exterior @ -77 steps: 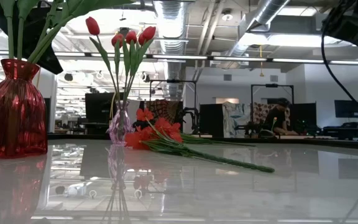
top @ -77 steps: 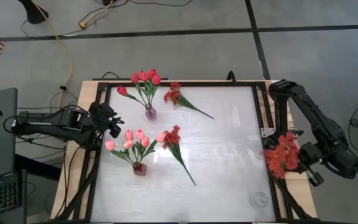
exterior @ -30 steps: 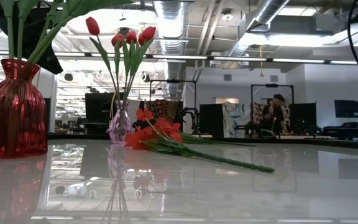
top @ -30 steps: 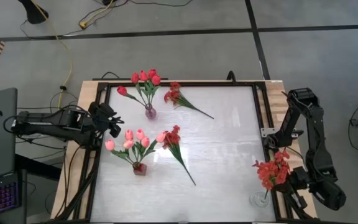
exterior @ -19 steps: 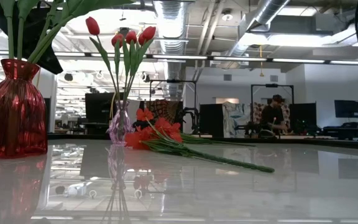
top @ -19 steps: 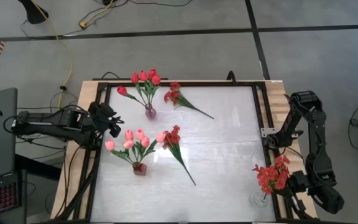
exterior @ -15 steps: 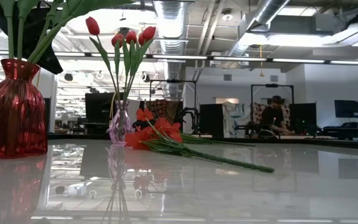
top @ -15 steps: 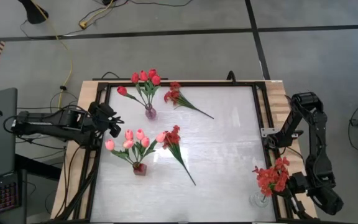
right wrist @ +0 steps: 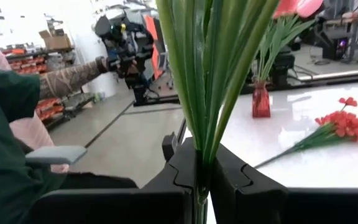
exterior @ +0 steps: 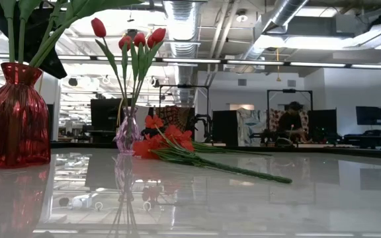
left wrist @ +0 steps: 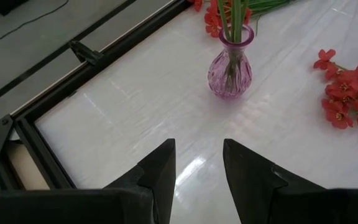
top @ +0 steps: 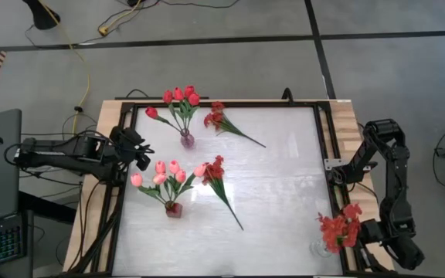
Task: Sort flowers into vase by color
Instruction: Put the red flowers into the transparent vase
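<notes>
Right tool [right wrist: 202, 180] clamped low on red spray [top: 340, 228] stems above clear vase [top: 321, 249]; light, floppy, top-heavy; left tool [left wrist: 197, 163] apart.

An open-plan robotics lab or workshop is shown: exposed ceiling ducts [exterior: 197, 16] and strip lights are seen overhead, monitors [exterior: 369, 116] and workstations line the back, a seated person [exterior: 290, 122] works there, and cables [top: 76, 46] trail across the concrete floor.

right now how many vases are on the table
3: a small purple glass vase with red tulips at the far side, a red glass vase with pink tulips nearer the left arm, and a clear glass vase at the near right corner.
</notes>
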